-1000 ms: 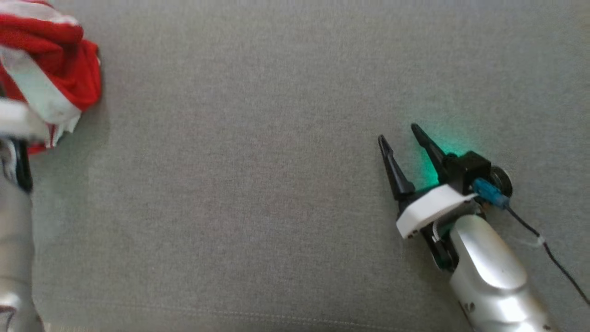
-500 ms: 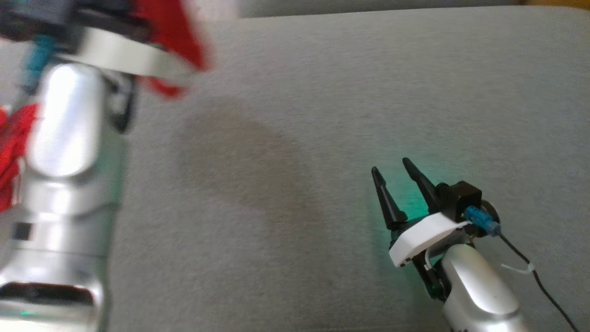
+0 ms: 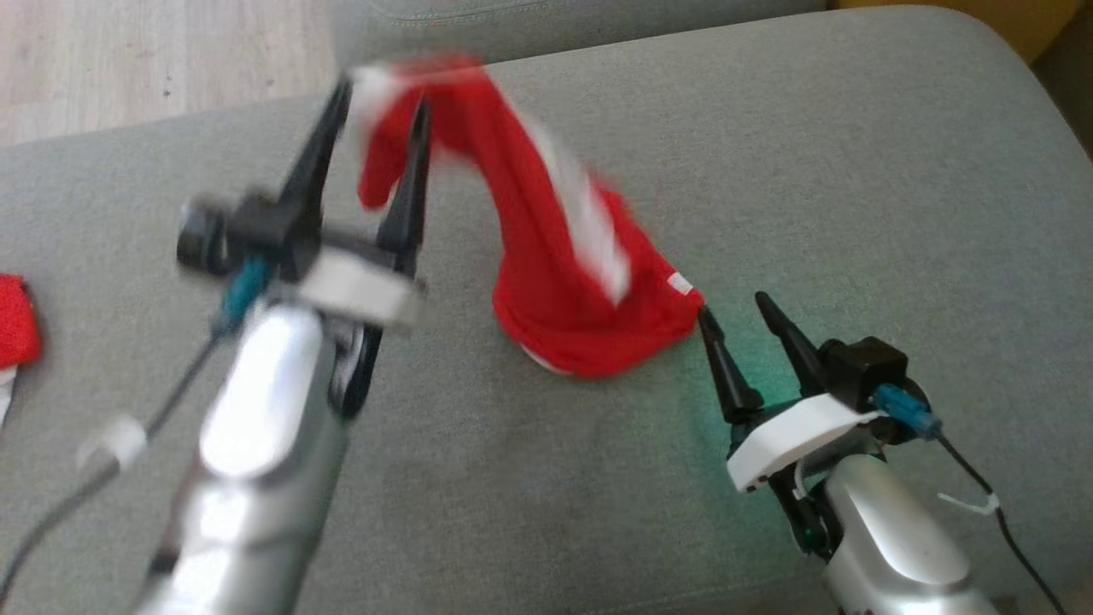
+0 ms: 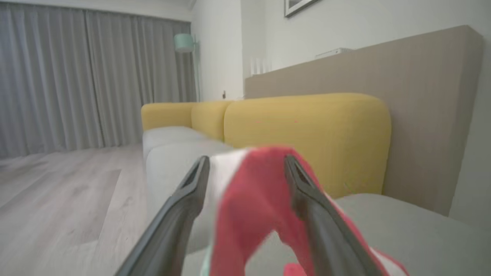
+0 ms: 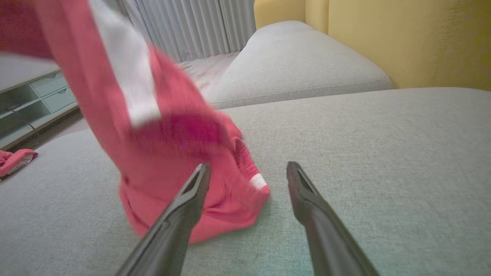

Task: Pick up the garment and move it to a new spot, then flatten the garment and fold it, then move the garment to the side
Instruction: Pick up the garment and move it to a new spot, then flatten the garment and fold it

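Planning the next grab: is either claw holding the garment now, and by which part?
Neither clamps it. The left claw stands open around the blurred upper end of the red garment; the right claw is open, beside its lower hem.

Red garment (image 3: 534, 290) with white stripes; plain grey sofa cushion (image 3: 897, 171).
The backrest (image 4: 307, 130) is mustard yellow and the floor (image 3: 128, 60) pale wood; the left gripper (image 3: 380, 98) and right gripper (image 3: 733, 306) are black-fingered with white mounts, and a green glow tints the grey beside the right one.
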{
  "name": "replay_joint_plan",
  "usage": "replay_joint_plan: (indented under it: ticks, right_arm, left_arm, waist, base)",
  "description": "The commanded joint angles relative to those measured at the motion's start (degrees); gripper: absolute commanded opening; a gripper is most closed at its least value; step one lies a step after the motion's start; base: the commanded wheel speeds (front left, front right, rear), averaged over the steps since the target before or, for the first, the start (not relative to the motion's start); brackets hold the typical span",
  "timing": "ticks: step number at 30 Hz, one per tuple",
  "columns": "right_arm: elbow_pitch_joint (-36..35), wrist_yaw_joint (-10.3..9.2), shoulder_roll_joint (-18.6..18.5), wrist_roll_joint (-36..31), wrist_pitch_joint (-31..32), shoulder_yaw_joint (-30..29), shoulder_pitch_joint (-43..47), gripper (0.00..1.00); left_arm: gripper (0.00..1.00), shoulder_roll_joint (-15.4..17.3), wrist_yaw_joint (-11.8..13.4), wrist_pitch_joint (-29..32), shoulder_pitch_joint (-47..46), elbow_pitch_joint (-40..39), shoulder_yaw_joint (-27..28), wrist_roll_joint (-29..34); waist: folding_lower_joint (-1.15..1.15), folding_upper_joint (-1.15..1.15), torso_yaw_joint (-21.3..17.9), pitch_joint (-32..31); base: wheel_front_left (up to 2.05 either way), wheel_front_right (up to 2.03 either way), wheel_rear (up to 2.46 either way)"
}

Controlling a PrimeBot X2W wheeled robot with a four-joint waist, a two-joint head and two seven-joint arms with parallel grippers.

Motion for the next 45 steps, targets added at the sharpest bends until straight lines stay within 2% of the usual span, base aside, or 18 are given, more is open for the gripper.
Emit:
replay_joint_plan:
  ticks: [1,6,11,19,24,30,36,45]
  right_arm:
    - [-1.6,0.21,0.8,-0.2,-0.4,0.1,0.2,1.0]
    - [-1.8,0.21,0.8,-0.8,-0.4,-1.4,0.9,1.0]
    - [-2.5,0.21,0.8,-0.8,-0.4,-2.9,1.9,1.0]
    - [-2.3,0.21,0.8,-1.2,-0.4,-4.5,5.1,1.0]
    - [-2.4,0.21,0.8,-0.6,-0.4,-4.0,6.4,1.0]
    - [-2.9,0.21,0.8,0.5,-0.4,-2.4,5.7,1.0]
    - [-4.2,0.21,0.8,5.6,-0.4,2.0,2.6,1.0]
    - [0.0,0.21,0.8,23.1,-0.4,6.0,-2.1,1.0]
  left_arm:
    - [1.0,1.2,1.5,-0.2,2.7,-0.7,3.5,-0.6]
    - [1.0,1.2,3.5,-0.2,12.0,-0.6,8.2,-0.2]
    - [1.0,0.9,5.1,-0.2,20.5,-4.2,13.0,1.4]
    - [1.0,-0.6,5.7,-0.2,33.9,-10.0,18.3,3.4]
    - [1.0,-1.2,5.1,-0.2,38.6,-11.3,19.2,3.5]
    - [1.0,-1.4,4.8,-0.2,38.7,-11.9,17.9,3.2]
    - [1.0,-1.4,4.6,-0.2,37.0,-11.8,15.3,3.5]
    - [1.0,-1.4,4.2,-0.2,36.1,-10.1,12.8,4.5]
  waist:
    - [0.0,0.0,0.4,-0.2]
    - [0.0,0.0,1.6,-0.8]
    - [0.0,0.0,2.9,-2.7]
    - [0.0,0.0,3.9,-5.4]
    - [0.0,0.0,4.3,-5.6]
    - [0.0,0.0,5.6,-4.6]
    - [0.0,0.0,8.0,-2.7]
    - [0.0,0.0,11.9,-0.8]
  base:
    - [0.0,0.0,0.0]
    - [0.0,0.0,0.0]
    - [0.0,0.0,0.0]
    - [0.0,0.0,0.0]
    - [0.0,0.0,0.0]
    - [0.0,0.0,0.0]
    - [0.0,0.0,0.0]
    - [0.0,0.0,0.0]
